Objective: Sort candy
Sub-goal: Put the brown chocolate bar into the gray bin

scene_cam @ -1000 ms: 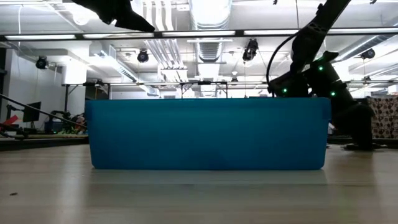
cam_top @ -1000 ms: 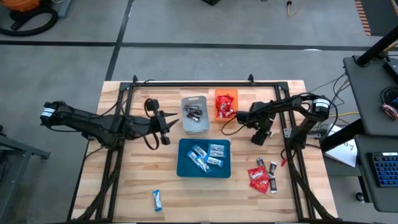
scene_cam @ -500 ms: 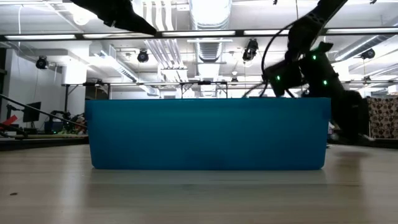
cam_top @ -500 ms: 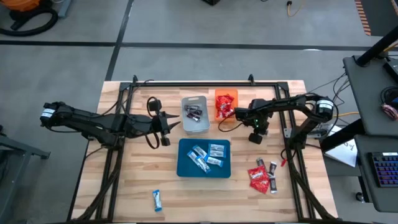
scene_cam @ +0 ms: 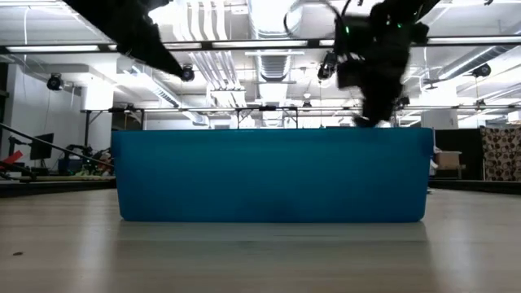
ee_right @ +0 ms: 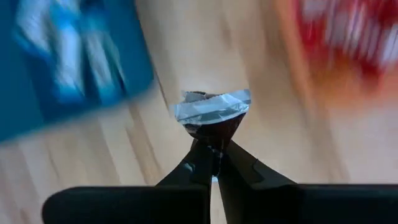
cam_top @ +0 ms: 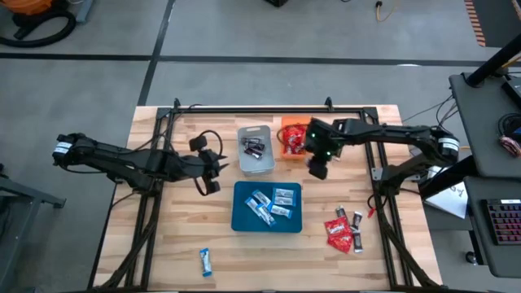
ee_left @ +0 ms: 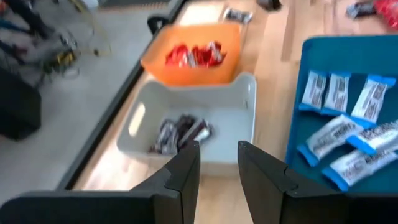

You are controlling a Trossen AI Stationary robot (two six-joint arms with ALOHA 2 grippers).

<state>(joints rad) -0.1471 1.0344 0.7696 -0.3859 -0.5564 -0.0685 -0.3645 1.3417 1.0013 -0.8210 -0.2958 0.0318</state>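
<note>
My right gripper (cam_top: 316, 168) hangs above the bare wood between the orange tray (cam_top: 286, 122) and the blue tray (cam_top: 241, 220), shut on a dark brown mini bar (ee_right: 211, 115). The orange tray holds red packets, the grey tray (cam_top: 244, 167) dark bars, and the blue tray blue-and-white bars. My left gripper (cam_top: 213, 167) hovers left of the grey tray (ee_left: 236, 155), open, with nothing between its fingers (ee_left: 184, 180). Loose red packets and dark bars (cam_top: 342, 229) lie on the table at the near right. One blue-and-white bar (cam_top: 206, 261) lies near the front edge. My right gripper pinches the mini bar's dark end (ee_right: 211, 134) between its two fingertips. The bar sticks out beyond the fingers, its silvery crimped end (ee_right: 214, 104) farthest from them. The fingers slant downward from above, and the bar is lifted clear of the table.
A black frame (cam_top: 260, 108) runs along the table's far edge and down both sides. Bare wood lies between the trays and the loose pile. In the low view the blue tray's wall (scene_cam: 273, 175) hides the table behind it.
My right gripper has risen and gone toward the table's left, from beside the right frame rail to just in front of the orange tray, tipping as it went. My left gripper has rolled and tipped down a little, staying left of the grey tray.
</note>
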